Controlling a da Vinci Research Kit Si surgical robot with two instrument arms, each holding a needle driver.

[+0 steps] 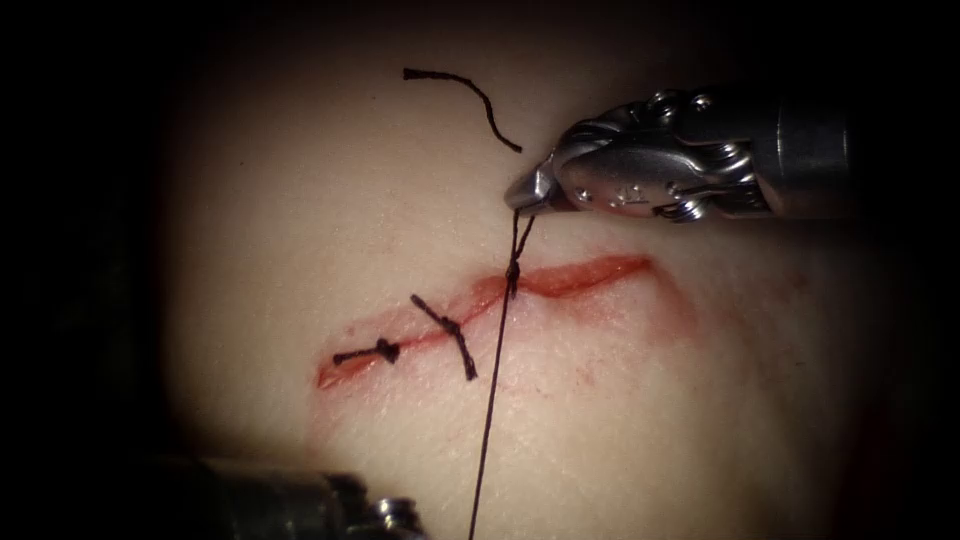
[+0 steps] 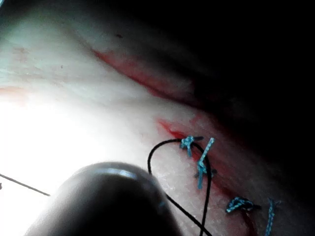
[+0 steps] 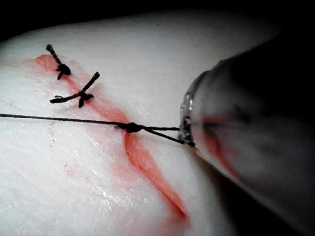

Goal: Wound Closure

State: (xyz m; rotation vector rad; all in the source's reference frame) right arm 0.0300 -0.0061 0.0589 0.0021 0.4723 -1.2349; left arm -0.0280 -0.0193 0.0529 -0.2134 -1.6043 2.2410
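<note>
Right pincer (image 1: 527, 195) comes in from the picture's right, tip just above the cut (image 1: 590, 275) and a little to its upper side. Its jaws are together, clamped on the thread (image 1: 495, 370) — two short strands rise from the knot (image 1: 512, 270) into the tip.

Knot sits on the cut, roughly at its middle. From it one long strand runs straight down, crossing the lower tissue (image 1: 650, 420) toward the near edge of the endoscope view. In the right wrist view the same line lies taut: strand, knot (image 3: 132, 127), then two short legs into the tool's tip.

Left pincer: only the shaft end (image 1: 395, 515) shows at the lower edge of the endoscope view, just beside where the long strand leaves. Jaws cannot be told, nor what it holds.

Two finished stitches (image 1: 445, 325) left of the knot, tails cut short. A loose cut end of thread (image 1: 465, 95) lies on the tissue above, well apart from the cut. Red fluid (image 1: 630, 300) stains the open right stretch of the cut.

Needle: cannot be located.

Key relation — the thread's long axis runs near vertical across the cut, right pincer at its upper end, left tool near its lower end, knot between them and much nearer the right pincer.
</note>
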